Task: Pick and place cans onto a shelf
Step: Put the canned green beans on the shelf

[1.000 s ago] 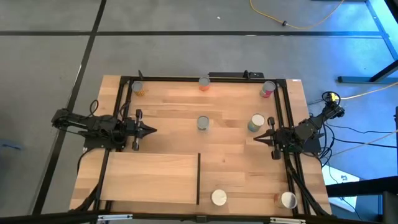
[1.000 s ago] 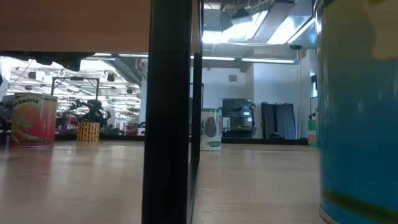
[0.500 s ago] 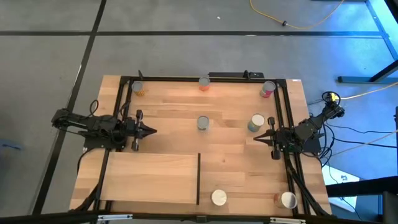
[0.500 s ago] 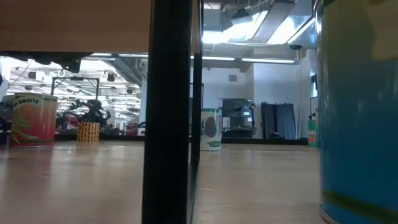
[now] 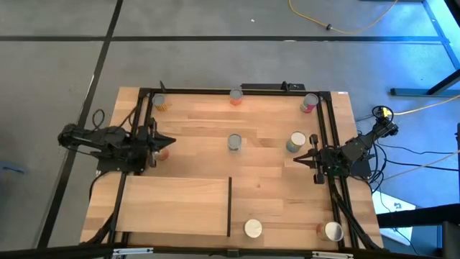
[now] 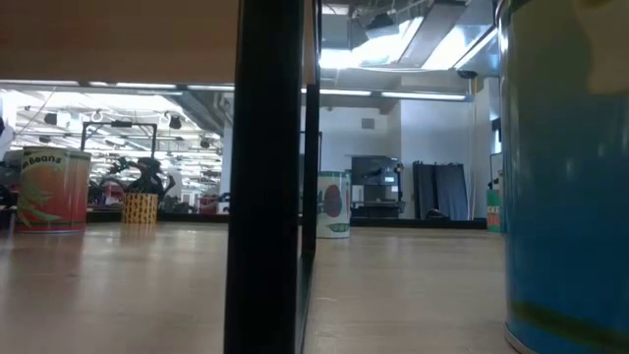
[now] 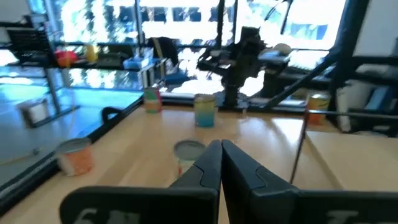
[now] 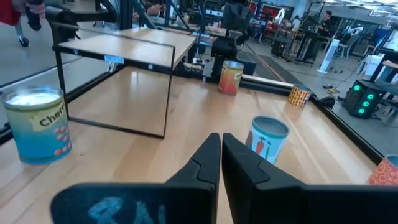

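Jaws of left gripper (image 5: 167, 142) (shut) just above red-labelled can (image 7: 188, 155).

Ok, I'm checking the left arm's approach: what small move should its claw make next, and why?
Probably open the left claw: its fingers are pressed shut, and a silver-topped can stands well ahead of the tips, ungripped. The right claw waits at the right of the table.

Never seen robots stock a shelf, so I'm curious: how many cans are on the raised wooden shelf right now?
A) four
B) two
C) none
C: in the high view the shelf is bare, and cans like the one mid-table stand on the tabletop.
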Robot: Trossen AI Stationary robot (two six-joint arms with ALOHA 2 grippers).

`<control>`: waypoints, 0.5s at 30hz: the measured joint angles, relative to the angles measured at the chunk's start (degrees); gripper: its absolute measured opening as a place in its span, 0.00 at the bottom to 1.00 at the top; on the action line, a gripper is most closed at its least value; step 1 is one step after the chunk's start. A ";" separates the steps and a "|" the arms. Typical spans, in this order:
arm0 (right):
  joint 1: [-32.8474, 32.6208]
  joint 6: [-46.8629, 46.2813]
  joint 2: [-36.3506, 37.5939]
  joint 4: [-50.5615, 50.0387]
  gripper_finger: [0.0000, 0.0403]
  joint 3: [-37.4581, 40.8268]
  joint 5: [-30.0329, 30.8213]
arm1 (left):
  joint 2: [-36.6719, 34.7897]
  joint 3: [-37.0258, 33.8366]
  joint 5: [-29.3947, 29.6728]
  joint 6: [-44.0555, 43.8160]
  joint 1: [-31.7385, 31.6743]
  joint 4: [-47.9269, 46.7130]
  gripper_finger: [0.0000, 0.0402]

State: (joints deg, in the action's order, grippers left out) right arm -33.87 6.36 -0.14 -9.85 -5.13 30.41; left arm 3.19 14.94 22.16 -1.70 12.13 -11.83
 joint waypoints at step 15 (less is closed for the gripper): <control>0.00 -6.82 -0.02 5.35 0.05 -1.23 11.70 | 26.00 32.48 10.42 -23.89 -0.01 -41.01 0.00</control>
State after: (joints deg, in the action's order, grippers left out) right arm -33.87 -0.45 -0.16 -4.50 -6.36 42.10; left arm 29.19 47.41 32.58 -25.59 12.12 -52.83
